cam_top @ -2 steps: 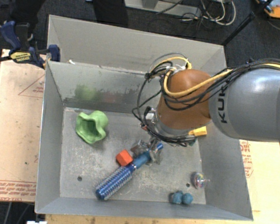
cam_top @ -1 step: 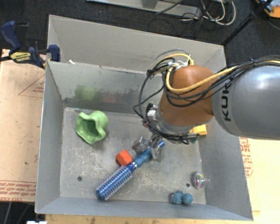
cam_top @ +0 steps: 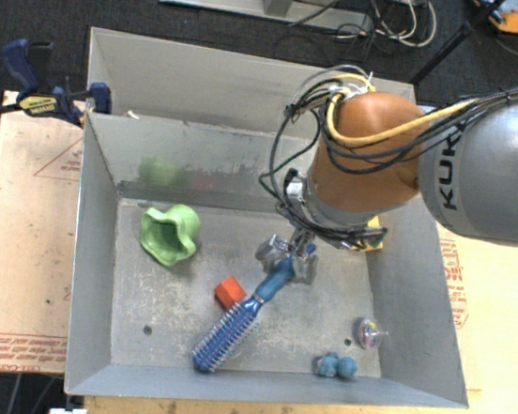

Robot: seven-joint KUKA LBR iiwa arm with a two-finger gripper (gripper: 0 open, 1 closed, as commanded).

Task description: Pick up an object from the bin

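Hand [cam_top: 288, 257] is down mid-bin, clenched on the handle end of the blue hairbrush [cam_top: 228, 335], handle between its fingers. Brush head looks to rest on the bin [cam_top: 95, 227] floor, just beside the orange block [cam_top: 228, 292]. So grasp made, lift left, I'd judge. Orange wrist cover [cam_top: 370, 154] hides the upper fingers. Can't identify the yellow bit [cam_top: 373, 242] beneath it.
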